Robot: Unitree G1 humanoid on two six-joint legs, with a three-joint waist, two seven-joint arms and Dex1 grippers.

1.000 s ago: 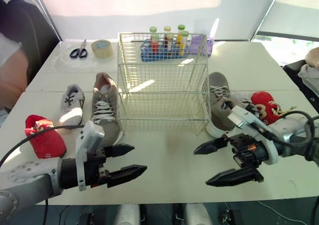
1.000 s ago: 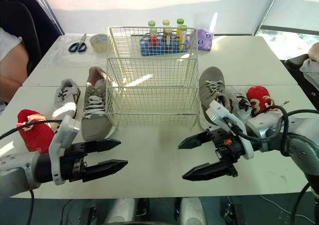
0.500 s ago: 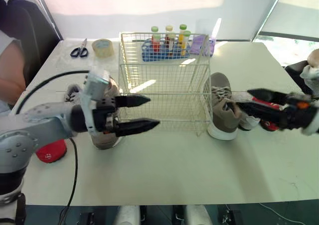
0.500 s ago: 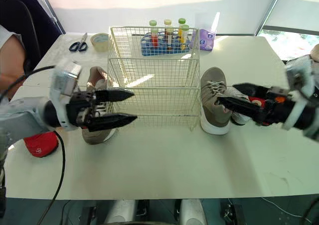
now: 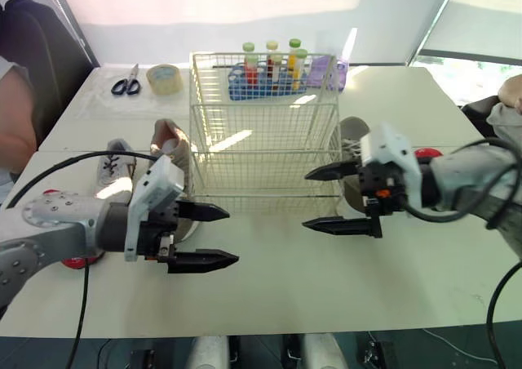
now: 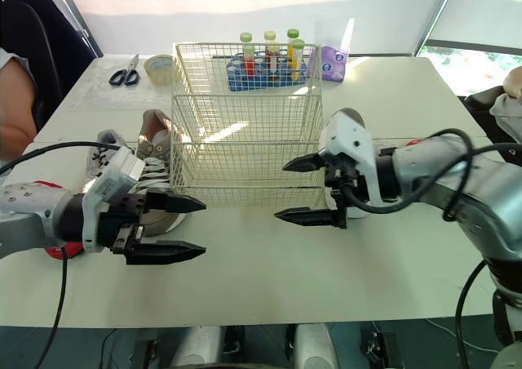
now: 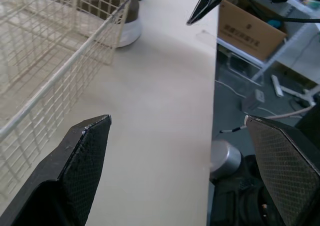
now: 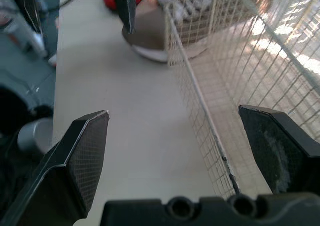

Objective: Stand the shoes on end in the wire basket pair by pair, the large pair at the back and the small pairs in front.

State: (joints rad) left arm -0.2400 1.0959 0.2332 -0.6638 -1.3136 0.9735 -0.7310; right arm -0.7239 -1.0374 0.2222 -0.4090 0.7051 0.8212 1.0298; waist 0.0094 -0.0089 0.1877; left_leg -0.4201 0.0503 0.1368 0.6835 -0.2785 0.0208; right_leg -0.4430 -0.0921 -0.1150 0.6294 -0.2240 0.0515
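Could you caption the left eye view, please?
Both open, the left gripper and right gripper hover before the empty wire basket.

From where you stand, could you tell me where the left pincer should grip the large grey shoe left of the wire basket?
Probably the heel collar of the large grey shoe, left pincer coming from above: it lies sole down, opening upward, the wire basket close beside it.

One wire basket point(image 5: 265, 124). Two large grey sneakers point(image 5: 173, 148), one small grey-white sneaker point(image 5: 112, 173), two red shoes point(image 5: 75, 261). Four capped tubes point(image 5: 272, 57), one blue rack point(image 5: 241, 87), one pair of scissors point(image 5: 125, 83), one tape roll point(image 5: 165, 77).
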